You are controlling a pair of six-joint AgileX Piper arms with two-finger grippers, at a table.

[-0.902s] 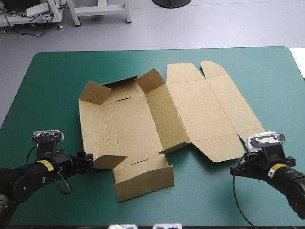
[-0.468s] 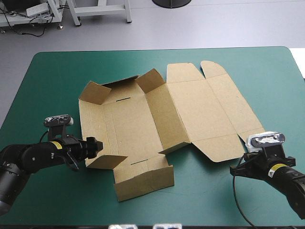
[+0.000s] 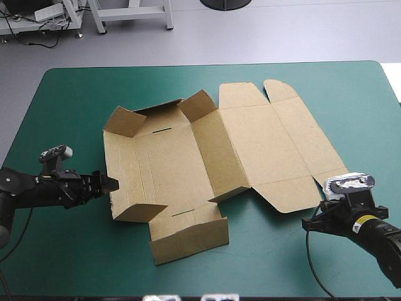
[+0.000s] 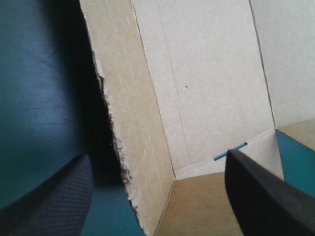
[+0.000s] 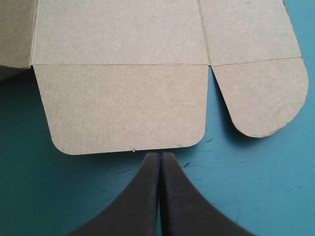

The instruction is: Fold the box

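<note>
The box [image 3: 250,144] lies open near the middle of the table [image 3: 62,94], on the teal-green cover. Its right half is flat: a broad panel with rounded flaps at the far and near ends. Its left half is partly raised, with 2 flaps standing at the far side, 1 low flap tilted up at the near left corner, and a wall folded up along the near edge.

My left pincer [image 3: 108,184] is held above the table at the box's left edge, pointing in toward it. In the left wrist view, the left pincer [image 4: 156,156] has its 2 black fingers well apart. The ragged left edge of the brown board runs between them, with one finger over the cover and the other over the box floor beside a thin slot. Neither finger touches the board.

My right pincer [image 3: 307,222] sits near the table's near right corner. In the right wrist view, the right pincer [image 5: 160,155] has its fingers pressed together into 1 point, holding nothing. Its tip is just short of the rounded near flap [image 5: 128,108], with a sliver of cover between them.
</note>
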